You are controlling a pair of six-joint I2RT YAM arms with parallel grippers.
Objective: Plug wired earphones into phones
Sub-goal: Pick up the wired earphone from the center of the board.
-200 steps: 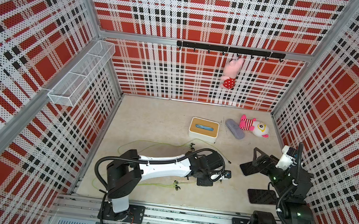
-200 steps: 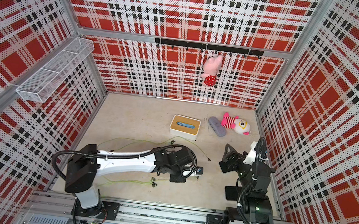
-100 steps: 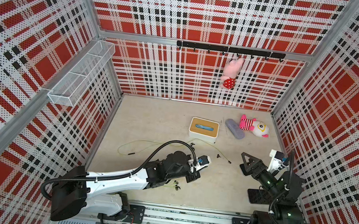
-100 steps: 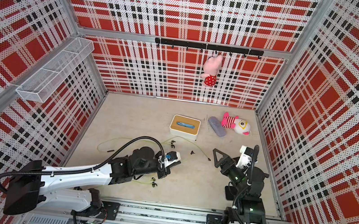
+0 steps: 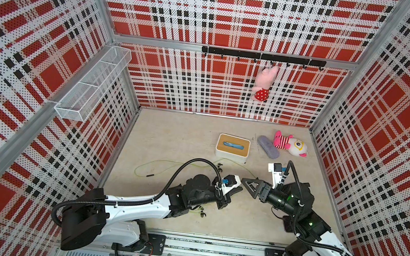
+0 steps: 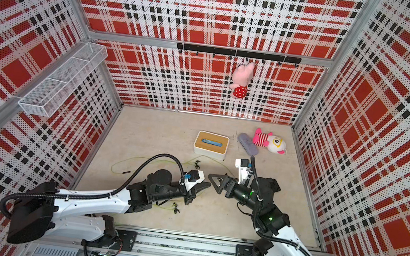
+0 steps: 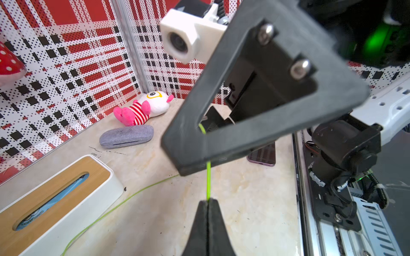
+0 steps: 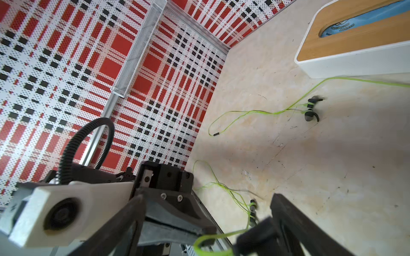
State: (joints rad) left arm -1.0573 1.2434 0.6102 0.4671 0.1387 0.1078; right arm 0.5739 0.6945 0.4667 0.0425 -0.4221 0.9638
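On the left wall a wire basket [image 5: 91,84] hangs above the counter [image 5: 170,135]. Right of it, on the counter's left half, lie the loose earphones [image 8: 311,110]. Their thin yellow-green cable runs from a small dark plug [image 5: 149,175] to two dark earbuds [image 5: 219,166] just in front of a white box with a wooden lid [image 5: 232,147].

Nearer the front edge the left arm reaches towards the middle. The left fingers [image 7: 199,221] are pressed together on the cable of the held earphones [image 7: 208,181], above the counter. That set's earbuds [image 5: 200,213] lie on the counter beside the left arm.

Past the grip a short bit of cable sticks out and bends into a small loop. The right fingers [image 8: 299,223] stand wide apart, tip to tip with the left ones. In the right wrist view the loop sits between them, and I cannot tell whether they touch it.

Behind the right fingers, in the left wrist view, one phone [image 7: 263,155] lies flat on the counter, mostly hidden. The second phone cannot be made out.

At the back right lie a grey case [image 5: 268,147] and a striped plush toy [image 5: 291,146]. A pink plush toy [image 5: 263,84] hangs from the rail [image 5: 261,56] on the back wall.
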